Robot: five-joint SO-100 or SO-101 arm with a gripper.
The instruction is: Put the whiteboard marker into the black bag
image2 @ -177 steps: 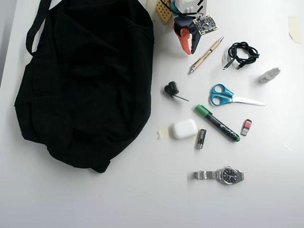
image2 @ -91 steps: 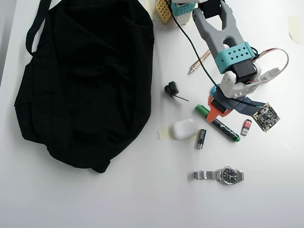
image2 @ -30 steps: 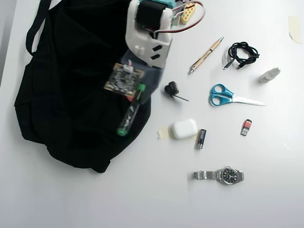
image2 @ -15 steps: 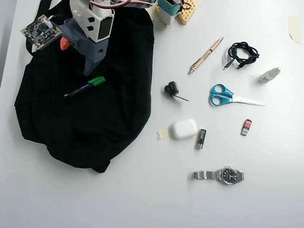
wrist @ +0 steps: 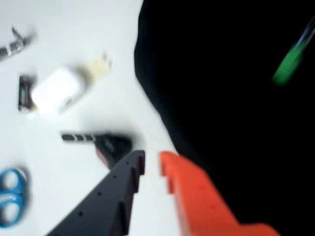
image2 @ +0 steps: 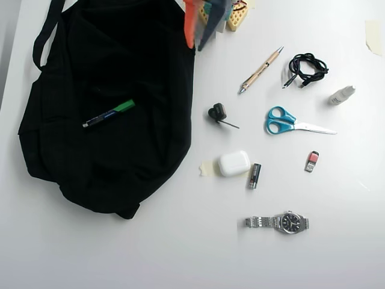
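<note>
The whiteboard marker (image2: 110, 113), a thick black-barrelled stick with a bright green cap and what looks like a bluish band along its barrel, is lying on top of the large soft black fabric bag (image2: 138, 156) in the left half of the overhead view. It is resting at a slant, green cap pointing toward the upper right, and nothing is touching it. In the wrist view it is showing only as a blurred green streak (wrist: 290, 61) at the upper right, against the dark cloth (wrist: 231, 98). The bag's strap handle is looping up toward the upper left corner of the overhead frame.

The two-finger gripper (wrist: 152, 163), one finger black and one orange, is entering the wrist view from the bottom edge with its jaws nearly closed and nothing between them. In the overhead view it is appearing blurred (image2: 200, 27) at the top centre, just over the bag's right edge.

On the white table (image2: 180, 253), to the right of the bag in the overhead view, a small black plug with a thin pin (image2: 219, 113), a white rounded case (image2: 234, 163) and blue-handled scissors (image2: 289, 121) are lying well apart from the marker.
</note>
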